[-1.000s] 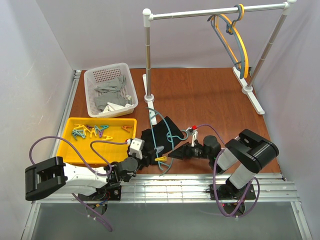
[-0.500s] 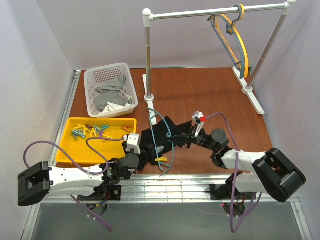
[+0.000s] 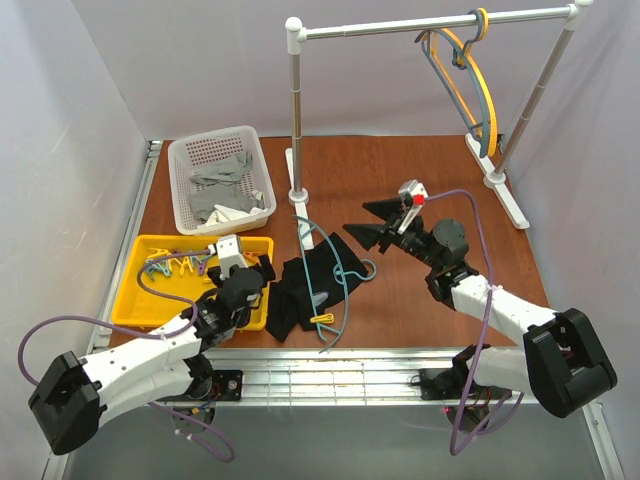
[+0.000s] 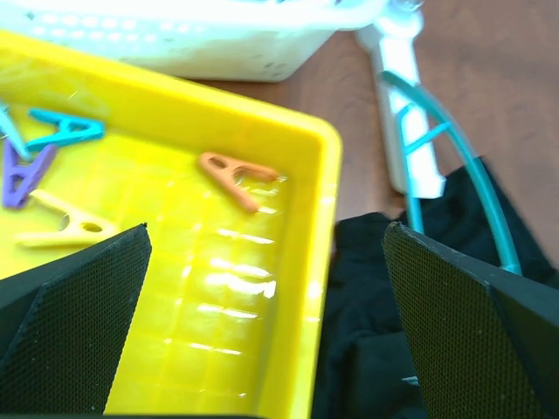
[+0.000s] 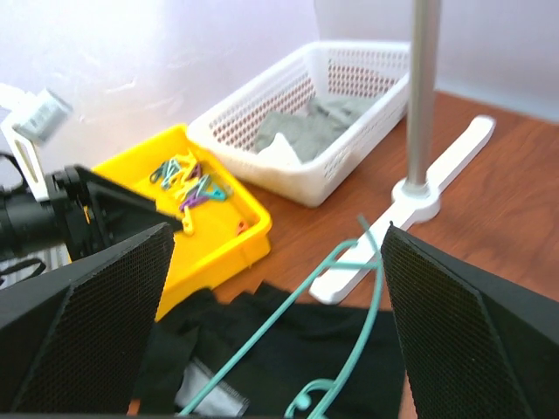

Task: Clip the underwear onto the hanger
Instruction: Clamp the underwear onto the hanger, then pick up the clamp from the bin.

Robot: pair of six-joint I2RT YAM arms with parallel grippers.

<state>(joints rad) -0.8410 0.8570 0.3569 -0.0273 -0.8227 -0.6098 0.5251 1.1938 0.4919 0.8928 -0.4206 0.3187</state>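
Black underwear (image 3: 300, 292) lies on the table under the teal hanger (image 4: 426, 140); left gripper (image 3: 262, 275) gapes empty just beside it; right gripper (image 3: 366, 222), likewise spread, hangs apart.

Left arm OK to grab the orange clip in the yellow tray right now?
Probably yes. The left arm's fingers are open and sit over the yellow tray. The orange clip lies by itself just ahead, in line with the gap between them, and nothing covers it.
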